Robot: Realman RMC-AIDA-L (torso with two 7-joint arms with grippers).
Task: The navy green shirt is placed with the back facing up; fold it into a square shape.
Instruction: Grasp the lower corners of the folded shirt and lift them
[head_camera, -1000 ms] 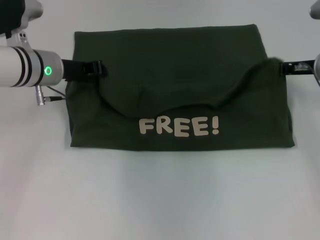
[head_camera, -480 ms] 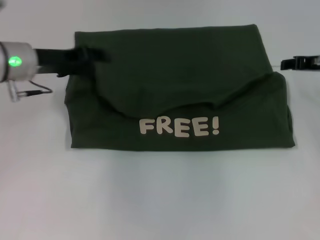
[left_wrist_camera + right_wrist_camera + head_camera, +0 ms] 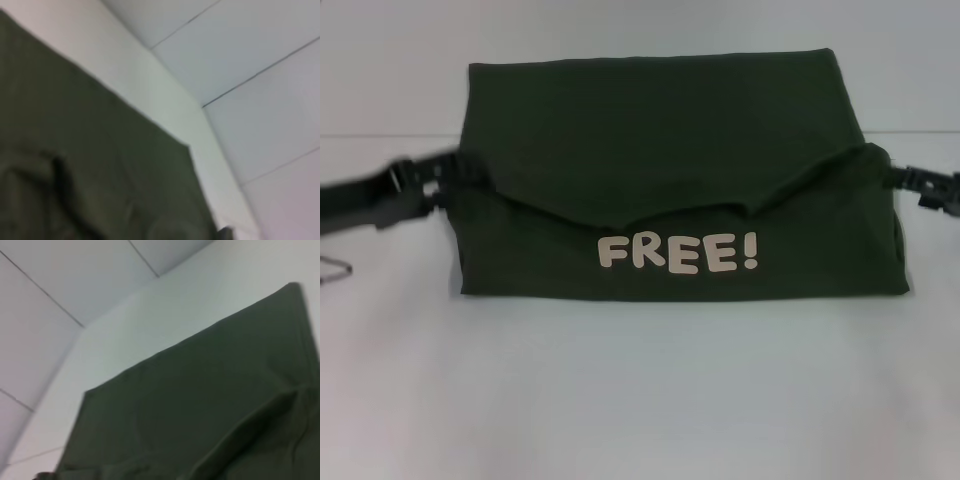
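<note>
Left gripper [image 3: 455,172] and right gripper [image 3: 900,178] meet opposite side edges of the navy green shirt [image 3: 670,150]; finger state cannot be told. The shirt lies folded on the white table [image 3: 640,390] (cream "FREE!" lettering [image 3: 678,253] uppermost).

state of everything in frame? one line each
shirt: partly folded into a wide rectangle, not yet square; flat on the table, "FREE!" lettering facing up along the near strip
left end effector: low at the shirt's left edge, blurred, grip unclear
right end effector: low at the shirt's right edge, grip unclear
table: white, bears the shirt
</note>
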